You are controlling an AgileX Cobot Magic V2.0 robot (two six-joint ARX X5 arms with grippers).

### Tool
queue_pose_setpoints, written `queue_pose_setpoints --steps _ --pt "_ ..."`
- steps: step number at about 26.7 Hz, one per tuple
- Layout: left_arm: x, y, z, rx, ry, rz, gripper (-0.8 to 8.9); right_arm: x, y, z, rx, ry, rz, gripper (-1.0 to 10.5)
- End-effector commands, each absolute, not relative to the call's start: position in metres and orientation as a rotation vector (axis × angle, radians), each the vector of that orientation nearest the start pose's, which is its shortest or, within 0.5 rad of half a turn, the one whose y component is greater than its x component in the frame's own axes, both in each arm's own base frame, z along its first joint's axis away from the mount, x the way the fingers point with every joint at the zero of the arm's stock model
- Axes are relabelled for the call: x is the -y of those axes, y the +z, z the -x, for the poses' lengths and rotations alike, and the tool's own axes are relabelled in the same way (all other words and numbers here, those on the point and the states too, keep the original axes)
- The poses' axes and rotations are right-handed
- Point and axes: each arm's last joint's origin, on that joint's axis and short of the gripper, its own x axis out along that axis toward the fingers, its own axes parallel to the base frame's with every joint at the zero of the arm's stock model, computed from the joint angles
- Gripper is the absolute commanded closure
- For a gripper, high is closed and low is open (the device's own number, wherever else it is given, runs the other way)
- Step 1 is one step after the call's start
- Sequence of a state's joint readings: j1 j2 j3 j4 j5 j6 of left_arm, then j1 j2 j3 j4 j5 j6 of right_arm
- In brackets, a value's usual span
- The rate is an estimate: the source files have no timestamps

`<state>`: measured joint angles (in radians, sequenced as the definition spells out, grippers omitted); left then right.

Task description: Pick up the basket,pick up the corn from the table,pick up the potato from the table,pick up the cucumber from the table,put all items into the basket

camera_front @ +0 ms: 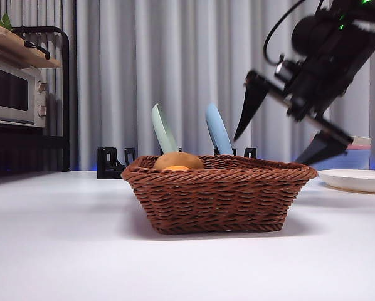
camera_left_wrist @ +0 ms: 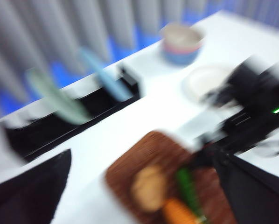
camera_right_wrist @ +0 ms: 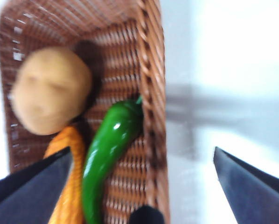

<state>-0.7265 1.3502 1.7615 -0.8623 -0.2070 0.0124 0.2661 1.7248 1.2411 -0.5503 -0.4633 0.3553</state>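
The brown wicker basket stands on the white table at the middle. The tan potato and the orange corn show just above its rim. In the right wrist view the potato, the corn and the glossy green cucumber lie inside the basket. My right gripper is open and empty, hanging above the basket's right rim. My left gripper is open and empty, high above the table; its blurred view shows the basket far below.
A black rack behind the basket holds a pale green plate and a blue plate. A white plate and stacked bowls sit at the right. A toaster oven stands far left.
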Motion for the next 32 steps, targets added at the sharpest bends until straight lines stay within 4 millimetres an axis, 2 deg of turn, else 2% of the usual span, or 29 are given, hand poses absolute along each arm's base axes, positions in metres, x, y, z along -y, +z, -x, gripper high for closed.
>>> queue_pose_setpoints --steps 1,4,5,7,9,13,15,19,24,28,32 --pt "0.149 0.466 -0.197 -0.435 -0.396 -0.333 8.13 -0.098 0.253 -0.326 -1.051 0.524 -0.33 5.1" --pt "0.129 0.465 -0.204 -0.457 -0.309 -0.34 8.22 -0.091 0.292 -0.302 -0.897 0.58 -0.17 9.3" --pt "0.121 0.466 -0.204 -0.445 -0.286 -0.33 8.22 -0.088 0.306 -0.293 -0.841 0.583 -0.109 9.6" --pt "0.108 0.463 -0.2 -0.4 -0.25 -0.299 8.22 -0.082 0.329 -0.275 -0.741 0.54 -0.031 9.6" --pt "0.097 0.451 -0.189 -0.336 -0.229 -0.276 8.22 -0.074 0.352 -0.257 -0.639 0.476 0.02 9.6" --pt "0.083 0.422 -0.166 -0.247 -0.218 -0.239 8.22 -0.065 0.378 -0.23 -0.475 0.403 0.047 9.6" --pt "0.076 0.405 -0.154 -0.217 -0.217 -0.227 8.22 -0.062 0.385 -0.216 -0.395 0.406 0.039 9.6" --pt "0.064 0.366 -0.132 -0.194 -0.215 -0.213 8.22 -0.056 0.377 -0.184 -0.298 0.355 0.049 9.6" --pt "0.052 0.329 -0.111 -0.202 -0.214 -0.19 8.22 -0.046 0.341 -0.145 -0.244 0.298 0.056 9.6" --pt "0.046 0.317 -0.099 -0.185 -0.213 -0.176 8.21 -0.038 0.313 -0.12 -0.26 0.28 0.034 9.6" --pt "0.044 0.315 -0.098 -0.213 -0.197 -0.175 8.17 -0.035 0.306 -0.109 -0.337 0.255 -0.088 9.5"
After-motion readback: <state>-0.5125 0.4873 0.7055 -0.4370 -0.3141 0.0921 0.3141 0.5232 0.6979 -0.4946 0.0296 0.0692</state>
